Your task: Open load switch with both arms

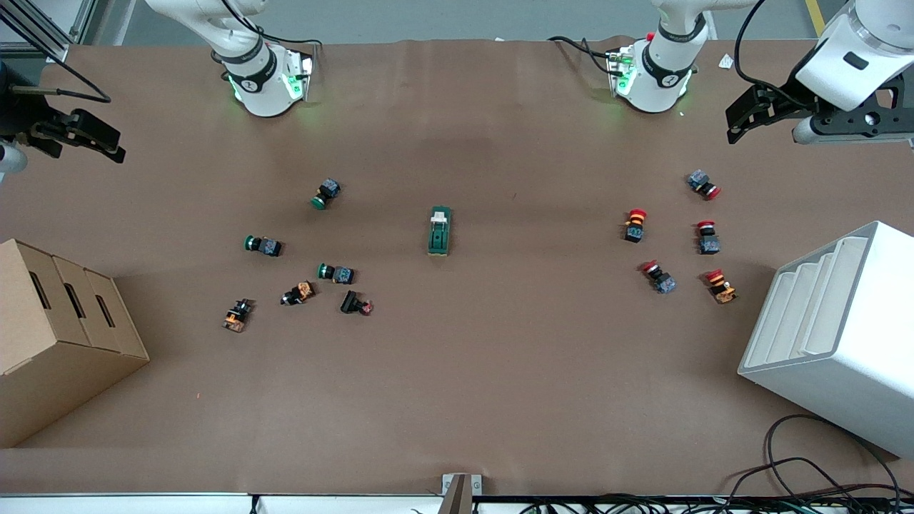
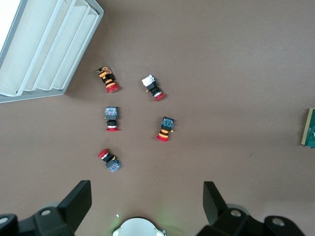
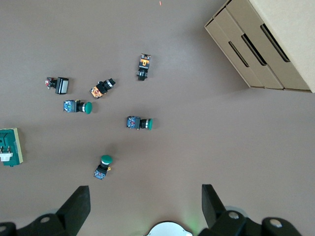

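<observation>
Right now I have the load switch [image 1: 440, 231] lying alone on the bare middle of the bench [image 1: 457, 400], roughly midway between the two clusters of push buttons; its long axis runs from the arms' bases toward the front camera, with the white toggle piece [image 1: 439, 215] at the end nearer the bases; neither arm is close to it. My left claw [image 1: 747, 118] hangs high over the left arm's end of the bench, above the red-capped buttons [image 1: 635, 224] and near the white stepped tray [image 1: 835, 335], fingers spread wide with nothing between them; my right claw [image 1: 100, 139] hangs over the right arm's end, clear of the cardboard box [image 1: 57, 328], likewise spread and empty, as the right wrist view shows [image 3: 142, 209]. In each wrist view the switch sits just at the frame's edge [image 2: 309, 128] [image 3: 10, 146], so it lies well apart from both claws, toward the centre; I judge the two reaches about equal, each arm needing to swing inward over its own button cluster, one to pin the green body and one to work the toggle end.
</observation>
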Controlling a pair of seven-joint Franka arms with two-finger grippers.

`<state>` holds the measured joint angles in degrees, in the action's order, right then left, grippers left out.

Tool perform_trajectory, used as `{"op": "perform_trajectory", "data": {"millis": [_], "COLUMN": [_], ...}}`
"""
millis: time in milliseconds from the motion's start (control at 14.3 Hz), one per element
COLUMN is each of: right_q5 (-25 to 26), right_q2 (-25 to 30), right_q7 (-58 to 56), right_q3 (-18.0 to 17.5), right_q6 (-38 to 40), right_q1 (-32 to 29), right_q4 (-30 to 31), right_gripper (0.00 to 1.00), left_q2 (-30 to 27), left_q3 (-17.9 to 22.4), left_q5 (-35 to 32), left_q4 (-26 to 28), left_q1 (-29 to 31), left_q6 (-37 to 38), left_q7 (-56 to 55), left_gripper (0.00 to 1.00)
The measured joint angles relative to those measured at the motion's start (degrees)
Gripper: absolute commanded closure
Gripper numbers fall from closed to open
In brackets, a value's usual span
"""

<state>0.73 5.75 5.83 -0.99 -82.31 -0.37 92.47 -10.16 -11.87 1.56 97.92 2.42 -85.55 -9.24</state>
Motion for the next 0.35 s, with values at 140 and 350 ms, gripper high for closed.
{"op": "perform_trajectory", "data": {"millis": [140,350], "right_q5": [-0.8,-1.3], "right_q2": [0.0,0.0], "right_q7": [0.0,0.0], "right_q3": [0.0,0.0], "right_q6": [-0.2,-0.6], "right_q1": [0.0,0.0], "right_q4": [0.1,0.2], "right_gripper": [0.00,0.00], "left_q2": [0.0,-0.1], "left_q3": [0.0,0.0], "left_q5": [0.0,0.0], "left_q4": [0.0,0.0], "left_q1": [0.0,0.0], "left_q6": [0.0,0.0], "left_q7": [0.0,0.1], "left_gripper": [0.00,0.00]}}
